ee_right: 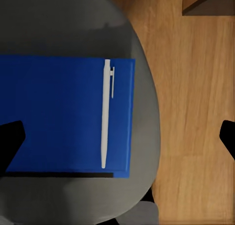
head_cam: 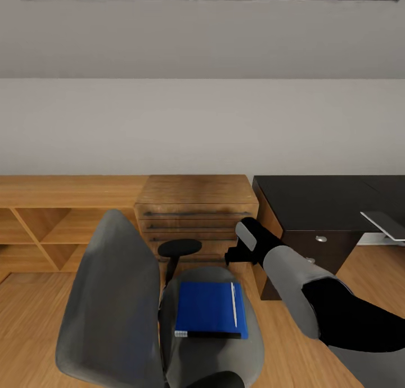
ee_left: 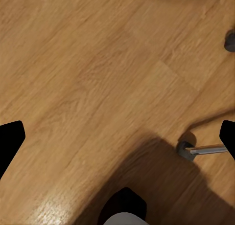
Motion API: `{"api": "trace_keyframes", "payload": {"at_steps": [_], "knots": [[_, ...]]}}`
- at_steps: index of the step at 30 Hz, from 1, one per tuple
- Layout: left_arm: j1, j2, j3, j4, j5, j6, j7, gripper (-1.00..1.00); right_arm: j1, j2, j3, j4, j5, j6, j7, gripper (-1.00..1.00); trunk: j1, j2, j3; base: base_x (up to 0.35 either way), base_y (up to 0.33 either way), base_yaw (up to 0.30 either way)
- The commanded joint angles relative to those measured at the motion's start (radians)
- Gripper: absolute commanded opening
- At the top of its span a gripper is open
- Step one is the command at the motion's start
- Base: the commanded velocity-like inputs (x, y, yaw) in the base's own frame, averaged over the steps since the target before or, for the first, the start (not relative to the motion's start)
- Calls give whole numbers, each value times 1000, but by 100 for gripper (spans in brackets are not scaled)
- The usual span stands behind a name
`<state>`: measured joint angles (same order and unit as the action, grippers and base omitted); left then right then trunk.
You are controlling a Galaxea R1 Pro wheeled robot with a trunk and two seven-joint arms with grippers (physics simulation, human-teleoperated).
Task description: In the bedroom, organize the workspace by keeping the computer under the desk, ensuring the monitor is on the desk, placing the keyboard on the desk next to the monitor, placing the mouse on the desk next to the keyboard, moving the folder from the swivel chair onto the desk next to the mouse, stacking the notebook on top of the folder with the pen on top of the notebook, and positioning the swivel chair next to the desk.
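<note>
The right gripper [head_cam: 232, 257] hangs above the chair [head_cam: 112, 298] seat's far edge in the head view; its opening cannot be judged there. The blue folder [head_cam: 209, 309] lies on the seat, the pen [head_cam: 234, 304] along its right edge. The desk [head_cam: 315, 202] stands right.

Right wrist view: fingertips [ee_right: 11, 139] spread wide, holding nothing, over folder [ee_right: 58, 112] and pen [ee_right: 105, 112].

Left wrist view: fingertips [ee_left: 10, 139] spread wide above wooden floor [ee_left: 88, 78].

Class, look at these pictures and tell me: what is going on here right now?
A two-armed robot faces a swivel chair beside a black desk. A blue folder lies on the seat with a white pen on top of it. The right gripper hangs open above the folder and pen, holding nothing. The left gripper is also open, over the wooden floor near a chair caster. Nothing has been lifted yet.
</note>
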<state>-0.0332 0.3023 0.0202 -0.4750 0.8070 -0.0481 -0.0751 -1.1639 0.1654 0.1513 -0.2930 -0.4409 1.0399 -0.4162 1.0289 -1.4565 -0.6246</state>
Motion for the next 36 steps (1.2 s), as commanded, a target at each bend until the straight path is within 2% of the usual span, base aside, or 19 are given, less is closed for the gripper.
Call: {"api": "trace_keyframes", "payload": {"at_steps": [1,8,12,16,23,36], "knots": [[-1,0,1,1,9,-1,-6,100,-5,0,7,5,-12,3,-7,100,0,0,-1,0,0,0],[-1,0,1,1,9,-1,-7,100,-20,0,10,22,-14,1,-6,100,0,0,-1,0,0,0],[-1,0,1,1,9,-2,-7,100,-22,0,9,25,-13,0,-6,100,15,-28,-13,0,0,0],[-1,-23,-1,24,9,-16,-4,100,-19,9,6,42,-37,-23,17,100,15,-28,-13,0,0,0],[-1,-43,-2,30,8,-16,-6,100,-19,9,6,27,-37,-36,12,100,15,-28,-13,0,0,0],[-1,-53,-2,37,8,-38,-6,100,-19,9,6,25,-38,-51,10,100,15,-28,-13,0,0,0]]}}
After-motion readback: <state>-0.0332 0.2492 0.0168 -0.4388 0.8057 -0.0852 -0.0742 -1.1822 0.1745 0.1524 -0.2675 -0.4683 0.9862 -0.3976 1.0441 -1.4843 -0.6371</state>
